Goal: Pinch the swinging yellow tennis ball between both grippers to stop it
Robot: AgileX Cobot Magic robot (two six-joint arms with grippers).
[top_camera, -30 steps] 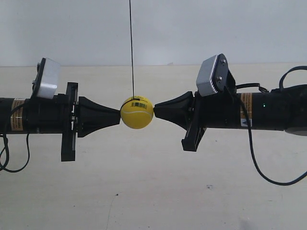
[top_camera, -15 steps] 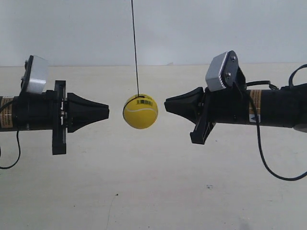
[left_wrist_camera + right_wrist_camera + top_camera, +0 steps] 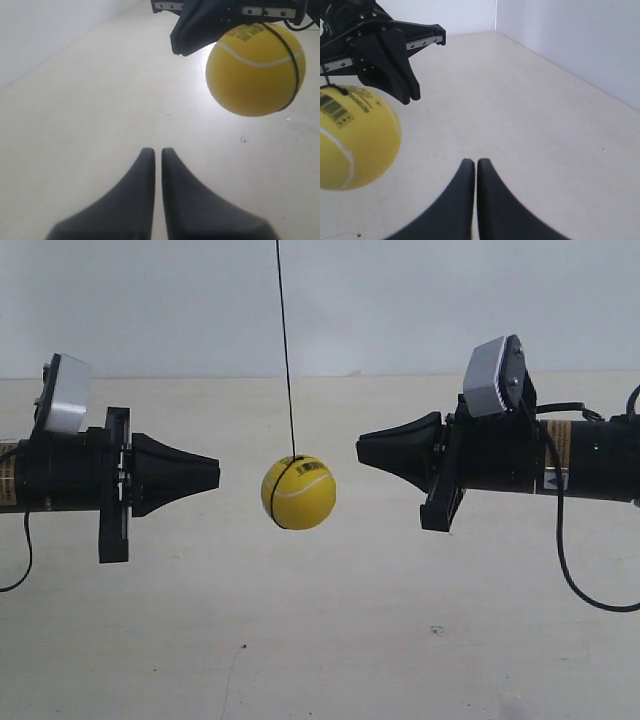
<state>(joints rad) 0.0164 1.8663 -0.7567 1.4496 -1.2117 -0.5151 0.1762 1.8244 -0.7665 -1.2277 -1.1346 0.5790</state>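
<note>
Because it hung from one thin string (image 3: 286, 350), the one yellow tennis ball (image 3: 298, 492) floated between the gripper at the exterior view's left (image 3: 214, 475) and the gripper at the exterior view's right (image 3: 362, 450). It touched neither, and both were likely aimed to squeeze it. By the left wrist view, the left gripper (image 3: 157, 152) had its jaws pressed shut on nothing. By the right wrist view, so had the right gripper (image 3: 471, 164).

The fingers (image 3: 140, 190) of the left gripper (image 3: 155, 150) sit nearly together, the yellow tennis ball (image 3: 252, 72) clear of them, before the right gripper (image 3: 200, 27).
</note>
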